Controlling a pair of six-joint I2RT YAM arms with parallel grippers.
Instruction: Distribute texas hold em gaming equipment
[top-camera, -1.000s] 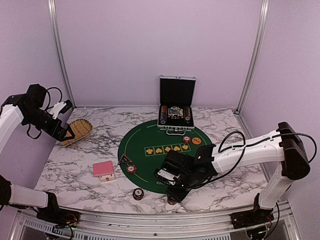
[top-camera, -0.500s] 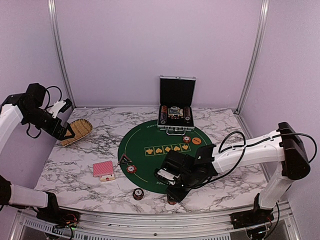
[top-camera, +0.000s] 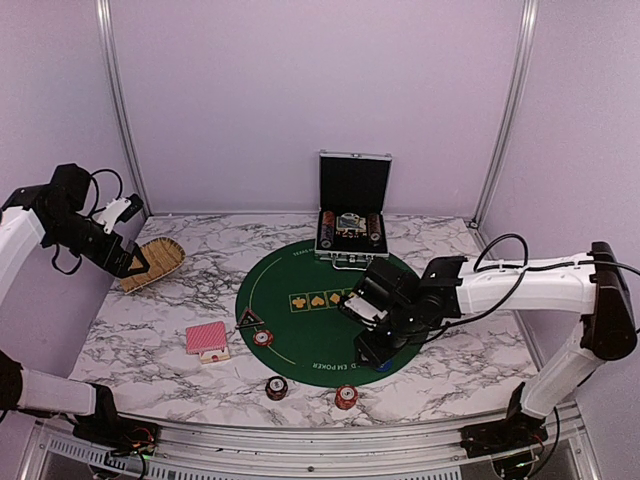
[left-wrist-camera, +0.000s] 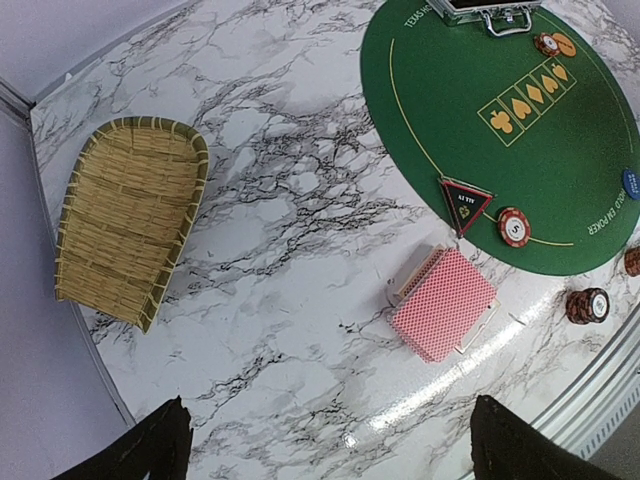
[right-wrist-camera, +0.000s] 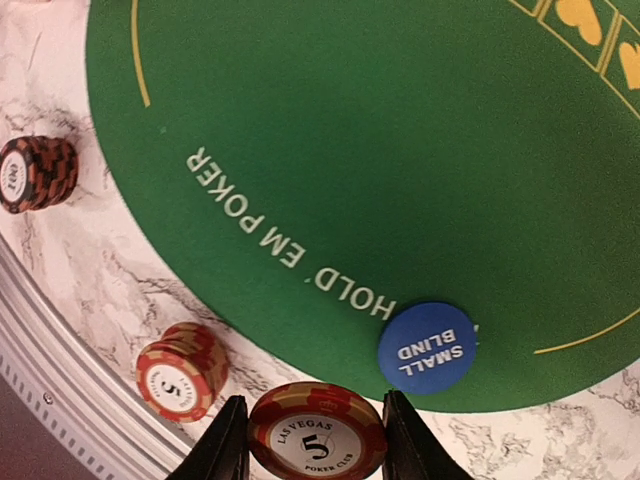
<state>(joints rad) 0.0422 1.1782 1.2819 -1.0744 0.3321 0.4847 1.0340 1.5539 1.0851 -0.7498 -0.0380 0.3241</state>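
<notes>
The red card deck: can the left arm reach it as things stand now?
Probably yes. The card deck lies on bare marble with nothing over it, the triangular token apart, and the left gripper hangs above with jaws open.

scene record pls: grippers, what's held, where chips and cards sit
left gripper: open, empty, raised
right gripper: shut on red-and-white chip, at near edge of mat
blue disc: on mat, beside that chip
stacks: red-and-white stack and dark stack on marble table, off mat
cards: on table, left of mat
triangular token: at mat's left edge, single chip beside it
</notes>
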